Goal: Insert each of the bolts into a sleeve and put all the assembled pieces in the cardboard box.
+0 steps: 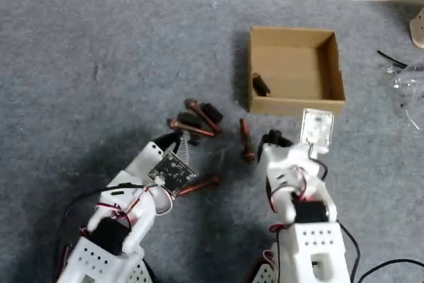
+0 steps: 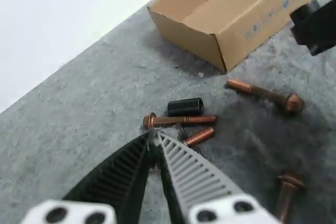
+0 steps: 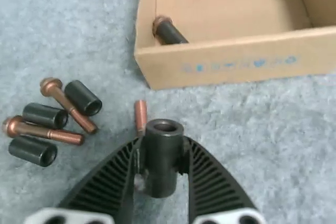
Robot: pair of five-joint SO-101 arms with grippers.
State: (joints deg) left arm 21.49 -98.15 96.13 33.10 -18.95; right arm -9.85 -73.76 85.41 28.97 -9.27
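My right gripper [image 3: 163, 145] is shut on a black sleeve [image 3: 163, 156], held upright with its hole showing, a little in front of the cardboard box [image 3: 231, 59]. One assembled bolt and sleeve [image 3: 168, 31] lies inside the box [image 1: 296, 105]. A loose bolt [image 3: 140, 115] lies just past the held sleeve. My left gripper [image 2: 154, 139] is shut with nothing in it, its tips at a cluster of copper bolts [image 2: 178, 120] and a black sleeve [image 2: 185, 107]. In the high view the left gripper [image 1: 182, 138] sits by that cluster [image 1: 195, 118], and the right gripper [image 1: 271, 140] is near the box.
Another bolt [image 1: 199, 185] lies on the grey carpet beside the left arm, and one [image 1: 245, 138] between the arms. Two more sleeves [image 3: 44, 115] [image 3: 32, 150] lie in the cluster. Clear plastic and a cable [image 1: 401, 74] sit at the far right.
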